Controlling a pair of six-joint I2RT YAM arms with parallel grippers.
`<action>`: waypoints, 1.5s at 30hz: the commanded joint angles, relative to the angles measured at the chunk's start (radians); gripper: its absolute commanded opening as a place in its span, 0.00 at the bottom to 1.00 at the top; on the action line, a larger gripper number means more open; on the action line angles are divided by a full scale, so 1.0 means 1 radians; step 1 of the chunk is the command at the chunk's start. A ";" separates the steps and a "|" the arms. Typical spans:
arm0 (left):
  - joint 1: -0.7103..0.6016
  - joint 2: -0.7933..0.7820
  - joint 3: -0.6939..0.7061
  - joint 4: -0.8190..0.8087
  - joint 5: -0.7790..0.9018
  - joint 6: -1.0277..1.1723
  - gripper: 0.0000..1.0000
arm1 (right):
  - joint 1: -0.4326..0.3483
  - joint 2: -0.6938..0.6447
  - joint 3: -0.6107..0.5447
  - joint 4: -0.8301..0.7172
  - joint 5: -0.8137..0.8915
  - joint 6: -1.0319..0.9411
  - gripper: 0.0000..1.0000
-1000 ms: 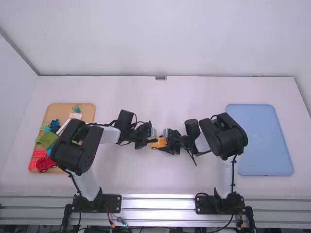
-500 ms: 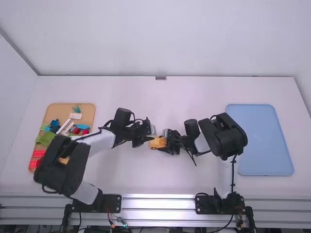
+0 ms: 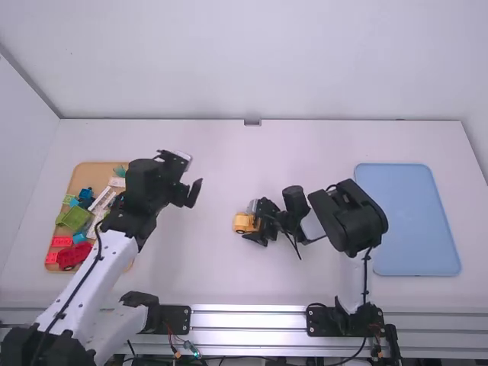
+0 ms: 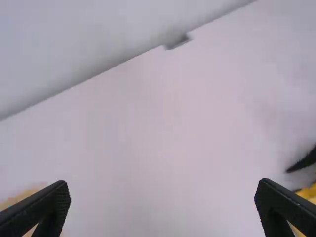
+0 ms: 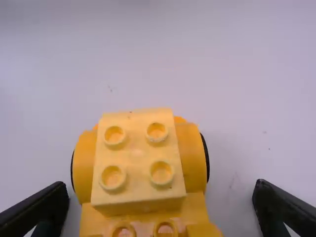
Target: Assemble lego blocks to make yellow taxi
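The yellow toy car [image 3: 245, 223] sits on the table near the middle. Just to its right is my right gripper [image 3: 254, 221], low at the car. Seen from the right wrist, the car's yellow studded block [image 5: 139, 158] lies between the spread fingers of my right gripper [image 5: 162, 190], and white table shows on both sides of it. My left gripper [image 3: 195, 192] hangs well to the left of the car, inward from the parts tray. In its wrist view the left gripper [image 4: 163, 190] is open and holds nothing; a yellow corner of the car [image 4: 308, 193] shows at the right edge.
A wooden tray [image 3: 91, 171] with red, green, blue and white parts stands on the left, partly under the left arm. On the right lies a blue tray [image 3: 412, 221], beside the right arm's elbow.
My left gripper has backed away from the car, up and to the left, and its arm has swung round beside the parts tray. The right arm has shifted only slightly.
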 commanded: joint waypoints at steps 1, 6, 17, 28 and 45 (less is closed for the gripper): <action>0.031 -0.017 0.006 -0.019 -0.166 -0.177 0.99 | 0.021 -0.032 -0.016 -0.081 0.186 -0.005 0.99; 0.112 -0.018 0.006 -0.100 -0.213 -0.384 0.99 | 0.048 -0.211 -0.015 -0.302 0.350 -0.012 0.99; 0.426 0.002 0.029 -0.418 -0.213 -0.657 0.99 | 0.018 -0.621 -0.016 -0.638 0.530 -0.004 0.99; 0.770 0.340 0.088 -0.539 0.002 -0.492 0.99 | 0.018 -0.737 -0.016 -0.646 0.522 -0.006 0.99; 0.767 0.657 0.128 -0.470 -0.006 -0.471 0.44 | 0.037 -0.736 -0.015 -0.608 0.556 -0.012 0.99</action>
